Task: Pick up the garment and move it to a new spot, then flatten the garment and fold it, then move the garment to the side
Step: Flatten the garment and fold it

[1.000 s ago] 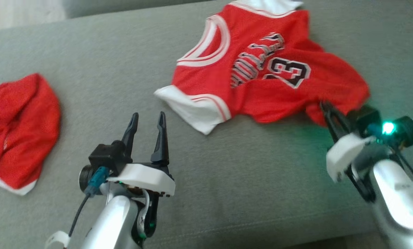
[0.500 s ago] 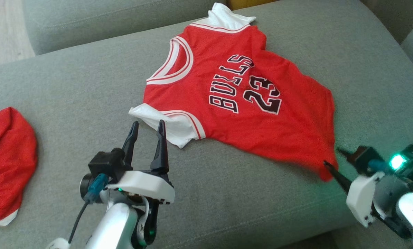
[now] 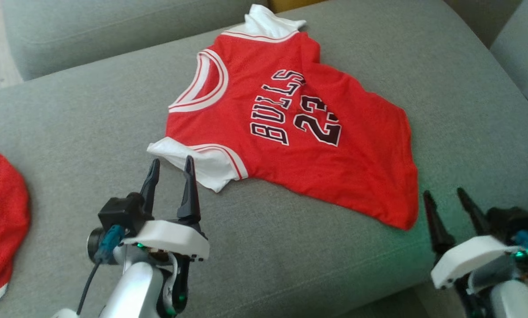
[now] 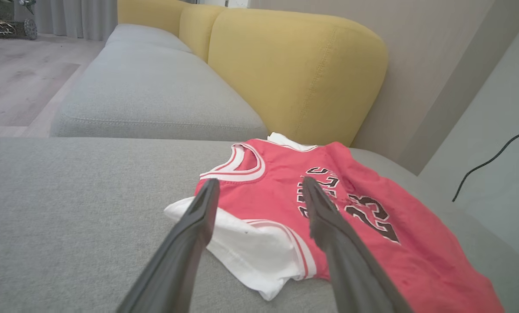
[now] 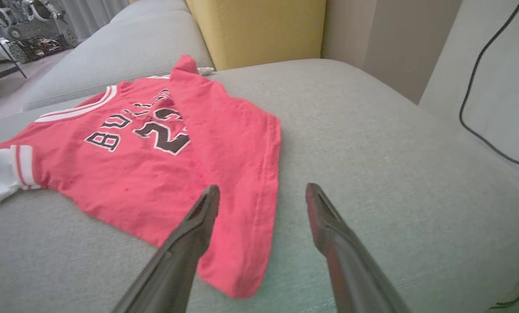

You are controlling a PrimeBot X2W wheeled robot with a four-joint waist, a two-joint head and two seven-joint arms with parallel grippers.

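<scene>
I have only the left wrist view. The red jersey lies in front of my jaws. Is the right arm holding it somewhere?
Observer: No. In the head view the right gripper has its jaws apart with nothing between them, close to the lower corner of the jersey.
Operator: Is the hem on that side lying down?
Observer: Yes. In the right wrist view the hem lies flat on the cushion, down to its corner.
Operator: Is anything else on the cushion?
Observer: Yes. A second red garment lies at the far left of the head view, apart from the jersey.
</scene>
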